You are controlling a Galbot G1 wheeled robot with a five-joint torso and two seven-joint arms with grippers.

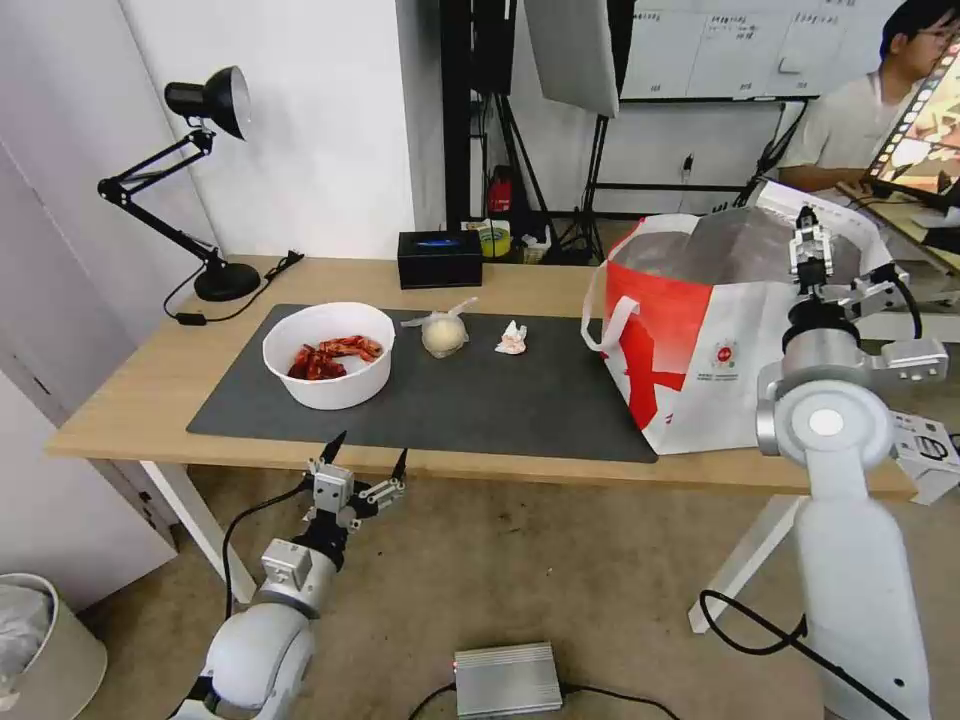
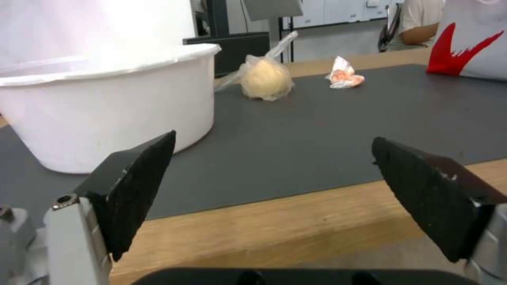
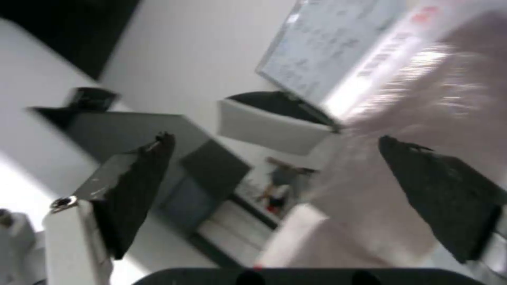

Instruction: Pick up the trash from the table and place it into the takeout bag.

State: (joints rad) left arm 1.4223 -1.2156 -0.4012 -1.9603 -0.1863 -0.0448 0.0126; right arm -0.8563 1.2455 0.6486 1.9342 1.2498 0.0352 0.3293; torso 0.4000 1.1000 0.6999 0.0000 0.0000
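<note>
Your left claw (image 1: 368,457) hangs just off the near edge of the surface (image 1: 140,385), low and in front of the dark grey mat (image 1: 520,405), with its two black fingers spread wide and nothing between them. From the left wrist view the same claw (image 2: 272,176) faces across the mat toward the white bowl (image 2: 105,114), which stands close ahead of one finger.

On the mat you have three pieces of trash in a rough row: the white bowl of red scraps (image 1: 329,353) toward the left, the knotted clear bag around a pale ball (image 1: 443,331) just beside it, and the crumpled white tissue (image 1: 511,339) a little further right, each apart from the others. The takeout bag (image 1: 700,340) stands upright on the right end of the surface, its mouth open and the foil lining showing, one corner resting on the mat.

Your right claw (image 1: 810,250) is raised over the open mouth of the takeout bag. In the right wrist view its fingers (image 3: 132,186) stand well apart, released and empty

The black tissue box (image 1: 439,258) sits at the far edge, the desk lamp (image 1: 205,110) at the far left corner
</note>
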